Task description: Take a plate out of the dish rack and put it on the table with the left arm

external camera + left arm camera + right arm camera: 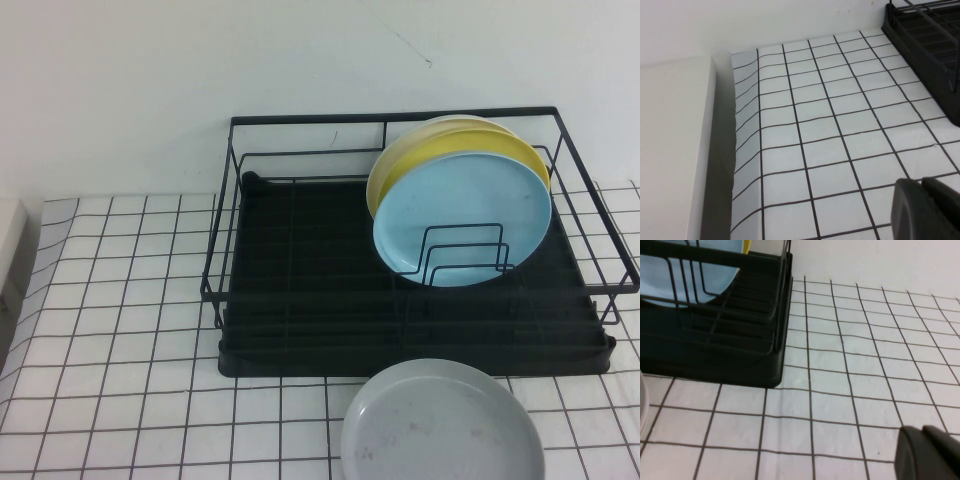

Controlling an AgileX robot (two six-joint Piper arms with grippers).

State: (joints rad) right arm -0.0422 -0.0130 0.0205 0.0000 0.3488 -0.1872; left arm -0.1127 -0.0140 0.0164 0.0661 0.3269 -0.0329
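The pale grey plate (442, 423) lies flat on the gridded table (130, 330), just in front of the black dish rack (300, 300); a sliver of its rim (641, 405) shows in the right wrist view. Neither arm appears in the high view. In its own wrist view, my left gripper (921, 182) is shut with nothing in it, low over bare table (820, 130) and well away from the rack's corner (930, 55). My right gripper (922, 430) also has its fingers together and holds nothing, over the table (850, 365) beside the rack's end (740, 340).
A light blue plate (462, 220) stands upright in the rack, and a yellow plate (450, 150) and a cream one lean behind it. A white raised block (670, 150) borders the table's left edge. A white wall stands behind the rack.
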